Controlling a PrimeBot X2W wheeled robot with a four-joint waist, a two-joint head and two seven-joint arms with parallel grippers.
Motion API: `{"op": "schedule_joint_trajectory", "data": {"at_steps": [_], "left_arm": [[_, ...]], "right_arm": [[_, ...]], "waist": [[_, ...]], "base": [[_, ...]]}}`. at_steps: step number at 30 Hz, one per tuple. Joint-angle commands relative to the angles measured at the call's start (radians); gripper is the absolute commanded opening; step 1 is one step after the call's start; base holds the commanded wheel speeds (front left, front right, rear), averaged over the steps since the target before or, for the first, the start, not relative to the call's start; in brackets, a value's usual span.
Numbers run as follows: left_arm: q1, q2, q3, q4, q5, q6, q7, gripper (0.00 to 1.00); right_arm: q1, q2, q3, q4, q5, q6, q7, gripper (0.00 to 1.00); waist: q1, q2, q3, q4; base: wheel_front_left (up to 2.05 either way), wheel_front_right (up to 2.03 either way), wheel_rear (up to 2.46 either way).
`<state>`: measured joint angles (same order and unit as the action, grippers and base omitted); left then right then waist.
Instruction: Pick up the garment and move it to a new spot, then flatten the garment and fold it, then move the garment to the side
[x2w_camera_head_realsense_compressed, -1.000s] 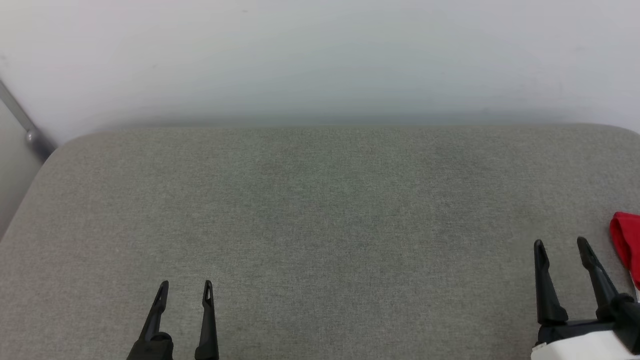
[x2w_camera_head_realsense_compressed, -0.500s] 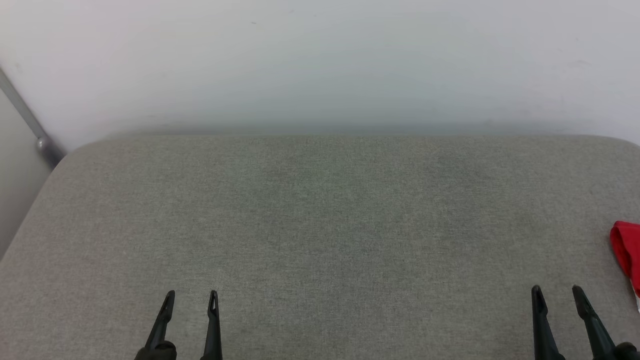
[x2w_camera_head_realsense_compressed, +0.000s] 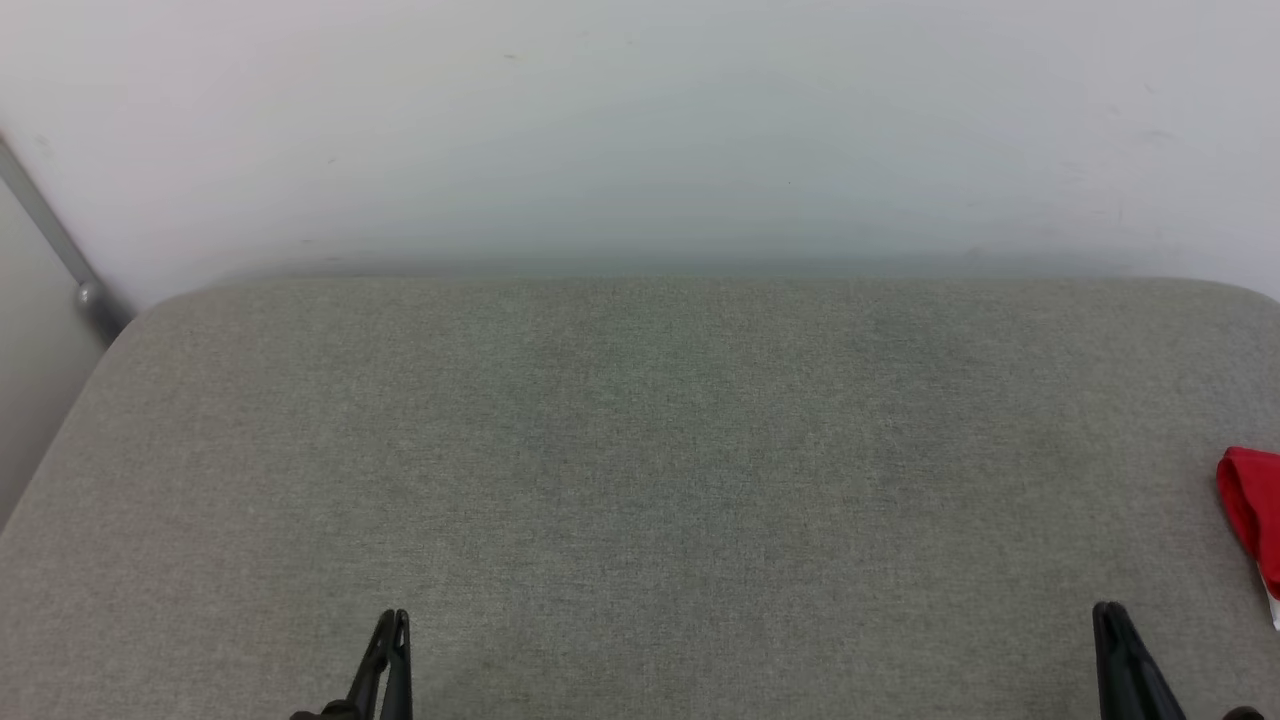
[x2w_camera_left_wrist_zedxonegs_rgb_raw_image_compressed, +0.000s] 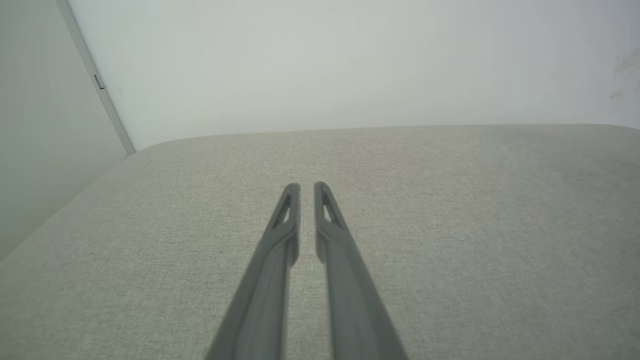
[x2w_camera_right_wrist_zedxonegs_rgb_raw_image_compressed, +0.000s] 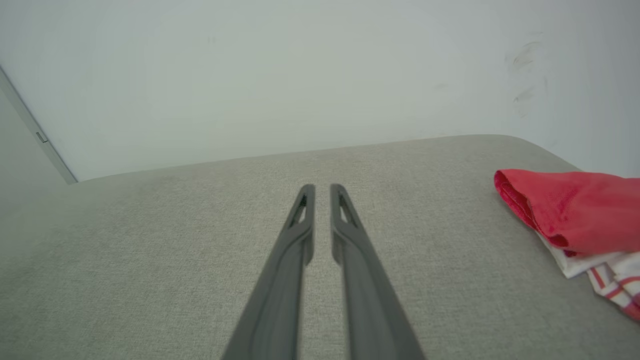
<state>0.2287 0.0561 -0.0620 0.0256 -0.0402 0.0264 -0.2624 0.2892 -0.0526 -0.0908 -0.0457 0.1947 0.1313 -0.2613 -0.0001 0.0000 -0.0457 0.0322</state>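
The garment (x2w_camera_head_realsense_compressed: 1250, 505) lies bunched at the far right edge of the grey padded surface (x2w_camera_head_realsense_compressed: 640, 450), mostly cut off by the frame. In the right wrist view the garment (x2w_camera_right_wrist_zedxonegs_rgb_raw_image_compressed: 570, 210) is a red fold over white fabric with red stripes. My right gripper (x2w_camera_head_realsense_compressed: 1108, 615) sits low at the near edge, left of the garment and apart from it. Its fingers are drawn nearly together with nothing between them, as the right gripper (x2w_camera_right_wrist_zedxonegs_rgb_raw_image_compressed: 322, 190) shows close up. My left gripper (x2w_camera_head_realsense_compressed: 393, 622) is at the lower left, likewise nearly together and empty, seen again as the left gripper (x2w_camera_left_wrist_zedxonegs_rgb_raw_image_compressed: 307, 189).
A pale wall (x2w_camera_head_realsense_compressed: 640, 130) rises right behind the padded surface. A grey metal bar (x2w_camera_head_realsense_compressed: 60, 250) slants down at the far left corner. The surface has rounded corners and drops off at its left side.
Both grippers have closed from wide open to nearly together. Both have drawn back toward the near edge, the right one more. The camera has tilted slightly, shifting the view down.
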Motion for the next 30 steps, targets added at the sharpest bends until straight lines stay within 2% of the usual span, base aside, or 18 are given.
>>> {"op": "schedule_joint_trajectory", "data": {"at_steps": [1, 30], "left_arm": [[0.0, 0.0, 0.0, 0.004, -0.006, -0.001, 0.0, 0.0], [-0.12, 0.022, 0.029, 0.085, -0.579, -0.055, 0.105, 0.0]], "right_arm": [[-0.001, 0.0, 0.001, 0.005, 0.005, 0.0, 0.001, 0.0], [-0.14, -0.024, 0.025, 0.105, 0.524, 0.0, 0.106, 0.0]], "waist": [[0.0001, 0.0, 0.0, 0.0], [0.0001, 0.0, 0.011, -0.007]], "base": [[0.0, 0.0, 0.0], [0.0, 0.0, 0.0]]}}
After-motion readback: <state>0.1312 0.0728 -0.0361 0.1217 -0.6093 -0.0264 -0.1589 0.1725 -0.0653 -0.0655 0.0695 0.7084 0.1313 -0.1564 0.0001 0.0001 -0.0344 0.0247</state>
